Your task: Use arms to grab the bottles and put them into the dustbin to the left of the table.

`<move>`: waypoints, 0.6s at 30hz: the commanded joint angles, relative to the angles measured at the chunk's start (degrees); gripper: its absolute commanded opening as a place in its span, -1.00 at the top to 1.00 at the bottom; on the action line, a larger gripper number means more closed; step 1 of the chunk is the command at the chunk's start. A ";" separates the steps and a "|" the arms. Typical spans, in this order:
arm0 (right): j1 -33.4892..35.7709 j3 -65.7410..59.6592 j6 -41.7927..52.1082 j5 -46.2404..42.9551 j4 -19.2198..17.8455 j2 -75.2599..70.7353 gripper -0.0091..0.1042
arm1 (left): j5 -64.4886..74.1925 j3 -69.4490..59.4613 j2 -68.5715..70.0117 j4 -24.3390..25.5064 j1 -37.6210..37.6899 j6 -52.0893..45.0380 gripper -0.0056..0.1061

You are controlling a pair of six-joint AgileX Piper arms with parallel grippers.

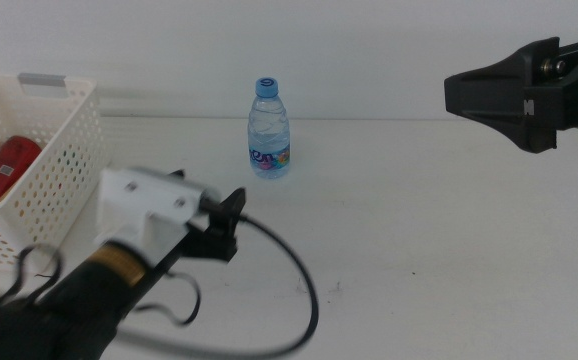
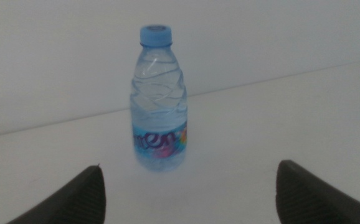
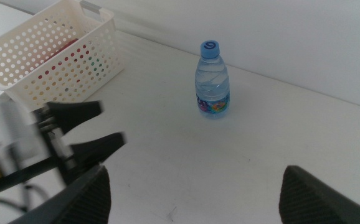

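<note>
One water bottle (image 1: 269, 130) upright on table (image 1: 419, 230)

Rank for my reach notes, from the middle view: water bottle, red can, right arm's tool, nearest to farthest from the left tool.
1. Water bottle, upright, just ahead of the left tool.
2. Red can, lying inside the dustbin at left.
3. Right tool, raised at far right.

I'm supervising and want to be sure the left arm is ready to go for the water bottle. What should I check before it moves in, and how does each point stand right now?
1. Water bottle upright, standing apart from other things: ok.
2. Left gripper jaws open wider than the bottle: ok.
3. Bottle roughly centred ahead of the left gripper: ok.
4. Right gripper raised, away from the bottle: ok.
5. Dustbin has room; the red can lies inside: ok.
6. Black cable free of snags: cannot tell.
</note>
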State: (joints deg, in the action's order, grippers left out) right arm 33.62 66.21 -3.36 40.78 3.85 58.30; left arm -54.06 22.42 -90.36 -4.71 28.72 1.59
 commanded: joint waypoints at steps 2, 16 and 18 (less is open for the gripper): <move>-0.40 0.33 0.05 -0.37 -0.29 -0.32 -0.80 | -1.22 5.98 -7.41 8.58 -3.87 4.95 -0.78; -0.40 0.33 0.05 -0.37 -0.29 -0.32 -0.80 | -0.78 28.47 -30.31 8.75 -5.95 6.24 -0.78; -0.40 0.33 0.05 -0.37 -0.29 -0.32 -0.80 | -0.62 30.50 -32.18 8.75 -5.95 6.24 -0.78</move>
State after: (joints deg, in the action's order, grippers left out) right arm 33.62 66.21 -3.36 40.78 3.95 58.30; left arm -54.21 51.24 -121.40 4.62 22.91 7.29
